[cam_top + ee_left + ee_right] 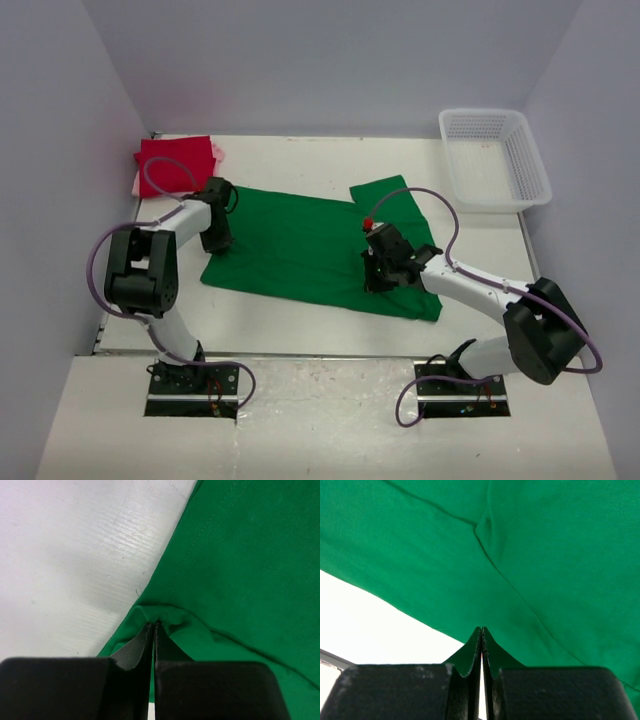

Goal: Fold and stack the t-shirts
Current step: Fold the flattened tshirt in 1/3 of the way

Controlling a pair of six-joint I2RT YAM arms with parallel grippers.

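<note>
One pinch on the green t-shirt [300, 245]: left fingers clamped on its edge, right fingers shut and empty above it. Seemingly the folding step; next, open both grippers.

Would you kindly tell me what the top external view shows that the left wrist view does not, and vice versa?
Only the top external view shows the red t-shirt lying on the pink t-shirt in the far left corner, the white basket and the right claw. Only the left wrist view shows that the left claw is shut, pinching a puckered fold at the cloth's edge. Both show the green t-shirt on the white table.
</note>
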